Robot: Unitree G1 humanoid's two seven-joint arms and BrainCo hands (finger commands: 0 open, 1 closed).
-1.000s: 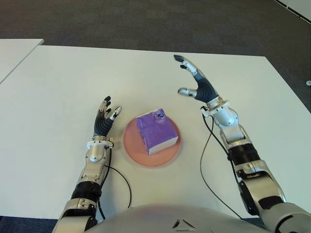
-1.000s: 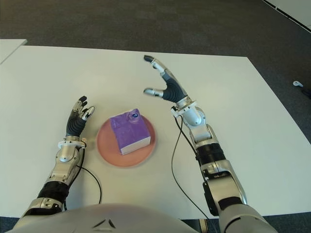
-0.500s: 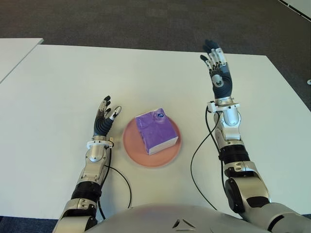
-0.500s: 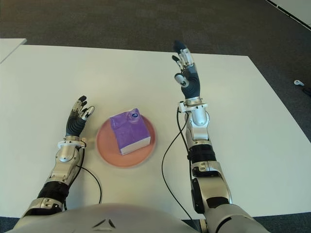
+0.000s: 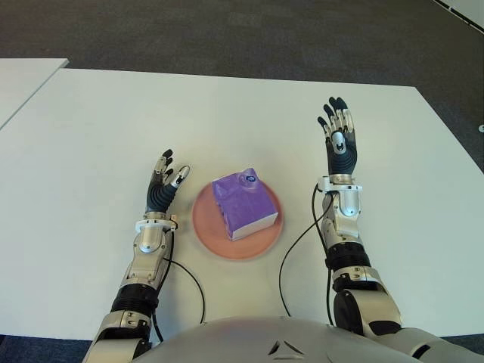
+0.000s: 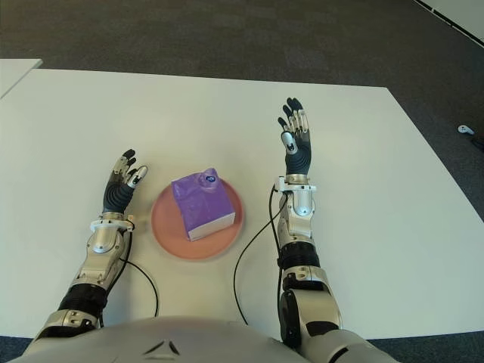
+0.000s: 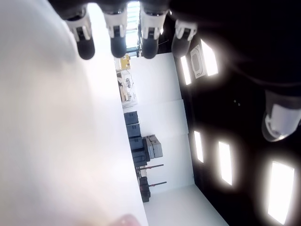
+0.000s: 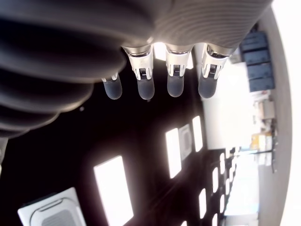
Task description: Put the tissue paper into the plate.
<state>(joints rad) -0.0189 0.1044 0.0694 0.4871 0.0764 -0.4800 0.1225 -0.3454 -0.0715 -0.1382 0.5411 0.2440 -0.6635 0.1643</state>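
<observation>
Right hand point(image 5: 340, 138) raised palm-up to the right of the plate, well apart from it; fingers point(image 8: 175, 80) straight and spread, nothing in its grasp; in the right wrist view only the fingertips set against a dark ceiling with bright light panels point(image 8: 114, 189). Forearm running back from that hand toward the body, a black cable point(image 5: 295, 249) looping from the wrist down across the desk point(image 5: 91, 128).

Left hand point(image 5: 162, 186) just beside the plate on its left side, palm turned sideways toward the plate, fingers point(image 7: 118, 40) stretched out and a little apart, empty as well; cannot tell whether it touches the desk; another thin black cable point(image 5: 189, 278) curling near its forearm.

Between the two hands, closer to the left one: pink round plate point(image 5: 208, 234) flat on the white desk; purple tissue pack point(image 5: 242, 204) sitting inside the plate, turned at an angle, one corner toward the far rim, a small blue mark on its top near that corner; pale side of the pack facing the near edge.

Beyond the desk, dark grey carpet point(image 5: 227, 34); at the far left, the corner of a second white desk point(image 5: 23, 79), apart from the first.
</observation>
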